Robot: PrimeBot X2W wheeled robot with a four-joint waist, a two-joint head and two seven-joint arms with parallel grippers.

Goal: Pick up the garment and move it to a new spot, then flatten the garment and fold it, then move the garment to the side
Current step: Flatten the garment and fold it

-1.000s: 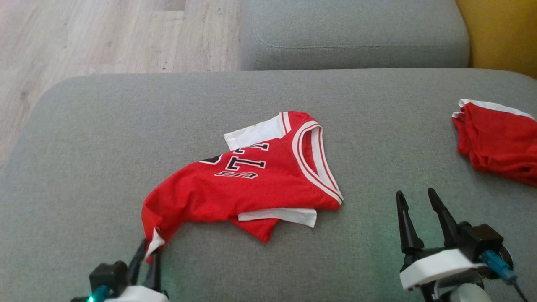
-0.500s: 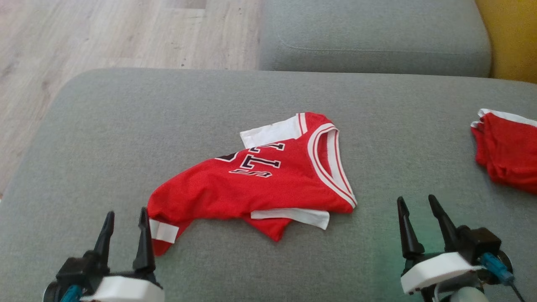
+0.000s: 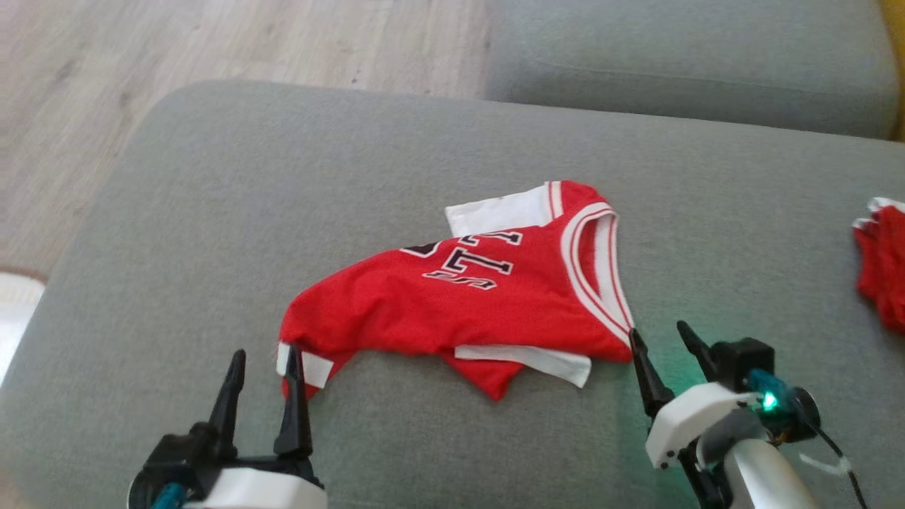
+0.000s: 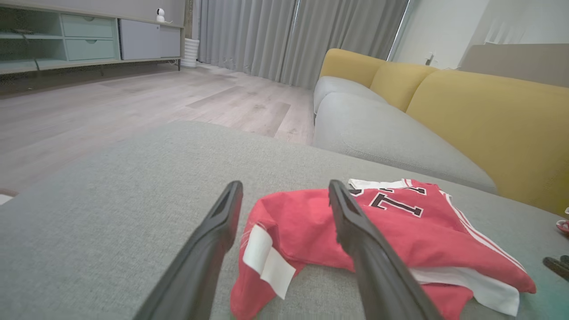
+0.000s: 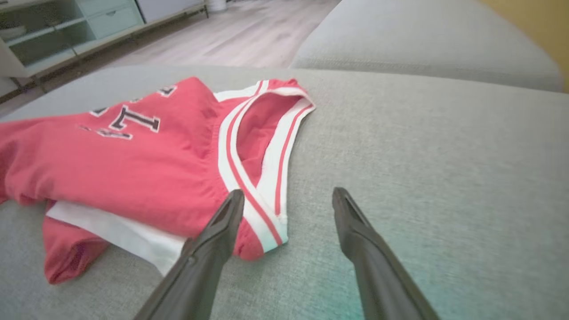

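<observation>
Garment: a crumpled red basketball jersey (image 3: 459, 311) with white trim and dark block lettering lies near the middle of the broad grey fabric sofa cushion (image 3: 177, 212), partly folded over itself, with white bands showing at its far and near edges.
Garment edges: the striped opening faces the robot's right; a corner with a white band points toward the robot's left.
Left pincer: the left pincer (image 3: 266, 352) stands with its two dark fingers spread wide and has hold of nothing. In the left wrist view (image 4: 284, 184) the white-banded corner of the jersey (image 4: 400, 231) lies between the fingers; whether either finger touches it cannot be told.
Right pincer: the right pincer (image 3: 657, 329) is also wide open and empty. In the right wrist view (image 5: 288, 192) one finger overlaps the near corner of the striped trim of the jersey (image 5: 133, 169), the other is over bare cushion.
Other cloth: a second bunched red garment (image 3: 884, 268) sits at the cushion's right side, well apart from the jersey.
Surroundings: a second grey seat cushion (image 3: 672, 63) lies beyond, pale wooden floor (image 3: 212, 42) to the left, and mustard-yellow backrests (image 4: 489, 120) behind.
</observation>
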